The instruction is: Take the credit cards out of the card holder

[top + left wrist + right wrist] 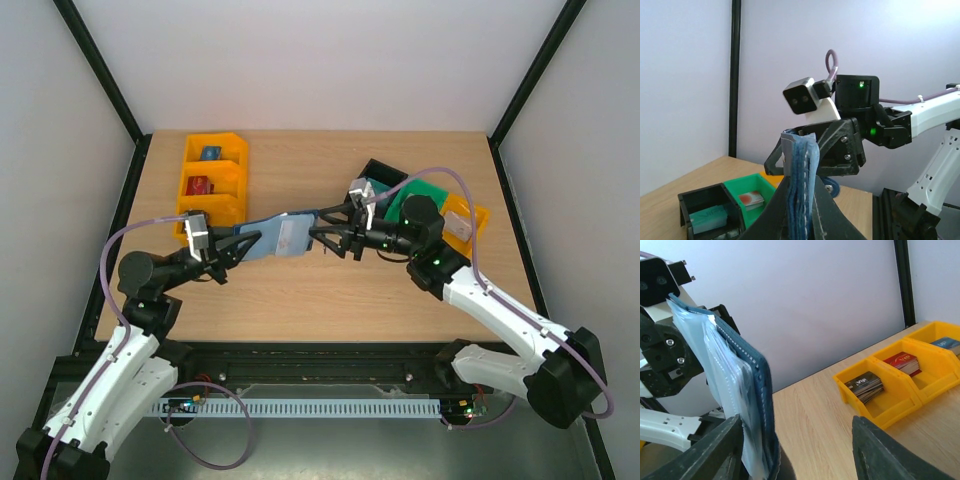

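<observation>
A: What is closest to us?
B: The two arms, fixed at the near edge of the table (300,300).
A: What is the left gripper (243,244) doing?
B: Its fingers are pinched tight on one end of the card holder (283,236). The holder is up in the air, over the middle of the table.
A: And the right gripper (322,226)?
B: Its fingers are wide apart at the other end. One finger is just beside the holder. It holds nothing.
A: Where are the credit cards?
B: The holder has see-through pockets (725,370). I cannot tell if cards are in them.
A: What is at the back?
B: Yellow bins (875,412) with little cards (865,384) on the left. A black bin (380,165) and a green bin (432,187) on the right.
</observation>
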You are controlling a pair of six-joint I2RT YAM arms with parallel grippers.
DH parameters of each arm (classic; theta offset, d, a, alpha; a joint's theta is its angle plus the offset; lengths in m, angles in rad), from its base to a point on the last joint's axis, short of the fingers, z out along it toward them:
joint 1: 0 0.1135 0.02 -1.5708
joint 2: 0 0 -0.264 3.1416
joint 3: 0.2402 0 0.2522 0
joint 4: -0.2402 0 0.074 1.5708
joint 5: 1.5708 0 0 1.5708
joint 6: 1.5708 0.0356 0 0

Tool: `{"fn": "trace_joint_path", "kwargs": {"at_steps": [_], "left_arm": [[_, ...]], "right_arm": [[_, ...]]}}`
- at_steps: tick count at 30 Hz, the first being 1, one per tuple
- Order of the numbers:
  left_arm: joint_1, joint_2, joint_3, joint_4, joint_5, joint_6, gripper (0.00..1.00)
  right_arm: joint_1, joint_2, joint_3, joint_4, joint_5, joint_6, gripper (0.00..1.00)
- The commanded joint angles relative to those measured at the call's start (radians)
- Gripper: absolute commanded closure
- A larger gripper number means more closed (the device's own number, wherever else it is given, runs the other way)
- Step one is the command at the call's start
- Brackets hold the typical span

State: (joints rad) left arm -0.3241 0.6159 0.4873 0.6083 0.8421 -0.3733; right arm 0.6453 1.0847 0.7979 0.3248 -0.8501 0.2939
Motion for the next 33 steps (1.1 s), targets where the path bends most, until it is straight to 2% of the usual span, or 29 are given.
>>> {"fn": "trace_joint_path", "kwargs": {"at_steps": [1,4,10,21,28,33], "left_arm": [[0.003,-0.007,-0.002,0.113,0.028,-0.030,0.98],[-0.003,-0.007,-0.009,0.137,0.037,-0.031,0.98],[-0.010,-0.007,-0.017,0.133,0.016,-0.041,0.98],[-0.009,-0.008,-0.036,0.117,-0.021,-0.052,0.98],[-0.009,-0.011,-0.042,0.098,-0.057,-0.073,0.98],[-0.003,-0.007,-0.049,0.093,-0.093,-0.102,0.98]], "right_arm": [[0.022,0.022,0.008,0.079,0.038,0.016,0.45],[0.062,0.058,0.040,0.068,0.045,-0.003,0.45],[0.121,0.109,0.087,0.088,0.033,-0.015,0.37],[0.143,0.139,0.106,0.167,0.048,0.054,0.31],[0.150,0.187,0.116,0.244,-0.062,0.118,0.32],[0.150,0.177,0.120,0.198,-0.138,0.095,0.32]]}}
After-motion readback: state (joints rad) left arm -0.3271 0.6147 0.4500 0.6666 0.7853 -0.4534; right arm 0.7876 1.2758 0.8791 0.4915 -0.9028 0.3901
